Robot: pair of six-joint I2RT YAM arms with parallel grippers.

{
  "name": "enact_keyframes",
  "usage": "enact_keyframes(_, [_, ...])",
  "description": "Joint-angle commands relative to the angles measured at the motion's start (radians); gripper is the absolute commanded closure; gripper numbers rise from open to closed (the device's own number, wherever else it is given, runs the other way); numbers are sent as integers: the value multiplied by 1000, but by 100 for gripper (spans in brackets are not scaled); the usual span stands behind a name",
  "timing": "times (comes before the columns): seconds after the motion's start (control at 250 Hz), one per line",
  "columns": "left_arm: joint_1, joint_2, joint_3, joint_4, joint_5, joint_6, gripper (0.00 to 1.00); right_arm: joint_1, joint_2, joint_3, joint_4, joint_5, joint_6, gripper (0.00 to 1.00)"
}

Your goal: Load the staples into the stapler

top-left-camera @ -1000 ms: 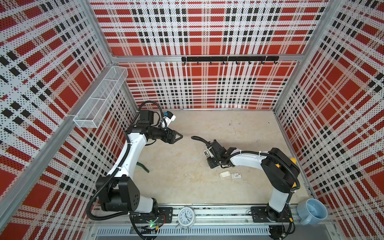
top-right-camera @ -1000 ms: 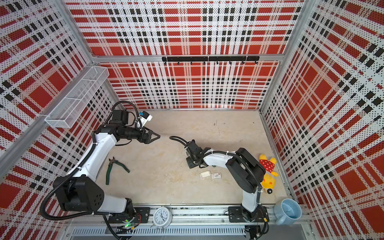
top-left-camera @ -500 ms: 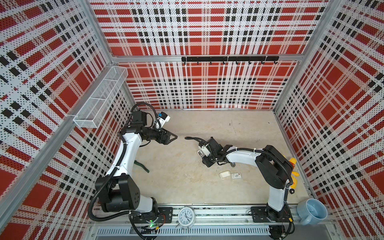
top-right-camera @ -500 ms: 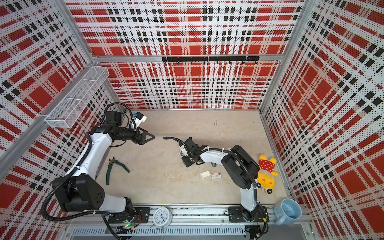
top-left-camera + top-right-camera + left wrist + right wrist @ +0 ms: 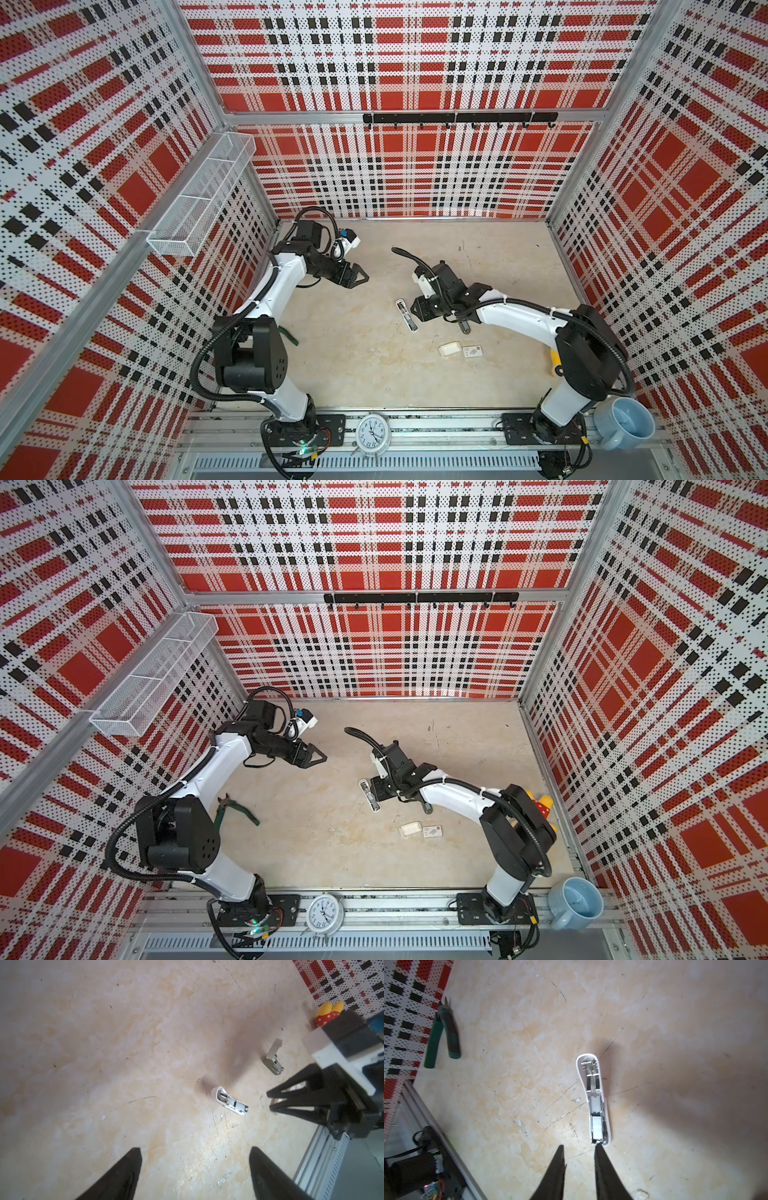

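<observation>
White plastic stapler (image 5: 596,1101) lies open on the beige table (image 5: 508,1064); narrowly parted, empty right tool (image 5: 578,1149) hovers near its end; left tool (image 5: 194,1148) gapes empty; silver-grey staples (image 5: 277,1067) sit at its 5 o'clock in a top view; best pinch one strip squarely.

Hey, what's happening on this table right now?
The white stapler lies opened flat on the table. The right end effector, narrowly open and holding nothing, sits at its near end. The left end effector hovers open, off to the side. Whether it is loaded I cannot tell.
</observation>
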Motion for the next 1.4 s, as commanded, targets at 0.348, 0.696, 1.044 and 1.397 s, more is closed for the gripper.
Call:
enact_keyframes(0.348, [-56, 180, 122, 88, -59, -186, 19, 39, 130, -89, 218, -130, 252, 77])
enact_keyframes(0.696, [-109, 164, 94, 95, -94, -160, 20, 15, 155, -51, 92, -53, 201, 76])
enact_keyframes(1.044, [-118, 148, 69, 98, -104, -160, 20, 10, 169, -32, 65, -29, 173, 76])
enact_keyframes(1.397, [-118, 132, 7, 110, -107, -147, 21, -2, 182, -14, 27, 36, 154, 76])
